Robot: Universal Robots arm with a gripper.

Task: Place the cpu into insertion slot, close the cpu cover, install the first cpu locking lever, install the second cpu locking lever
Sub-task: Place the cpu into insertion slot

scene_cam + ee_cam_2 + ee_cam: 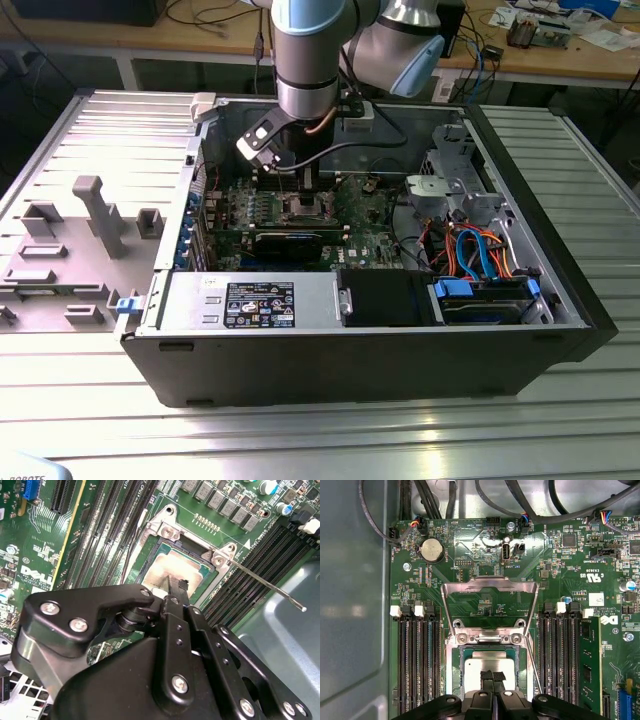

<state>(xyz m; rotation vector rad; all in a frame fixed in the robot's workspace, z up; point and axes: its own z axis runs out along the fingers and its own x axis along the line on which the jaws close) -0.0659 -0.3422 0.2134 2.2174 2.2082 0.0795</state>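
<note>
In both wrist views the gripper [492, 676] [176, 586] has its fingers drawn together with hardly a gap, tips down at the middle of the cpu [476, 672] [165, 570]. Whether they touch its face cannot be told, and nothing is clamped between them.

The cpu lies flat and square inside the insertion slot [451, 672] [162, 530], its pale face level with the silvery rim, so the first step looks done or all but done.

Just beyond the slot, in the first wrist view, the cpu cover [490, 583] is hinged back and open, with green motherboard [470, 550] showing through its middle. Closing it is not yet done.

One thin locking lever [535, 667] [265, 587] angles free past the slot's corner and out over the memory slots [417, 665], unlatched. By this reckoning both lever steps remain.

Farther out, the exterior view shows the arm [310, 60] reaching straight down into the open computer case [350, 350], over the board's middle
</note>
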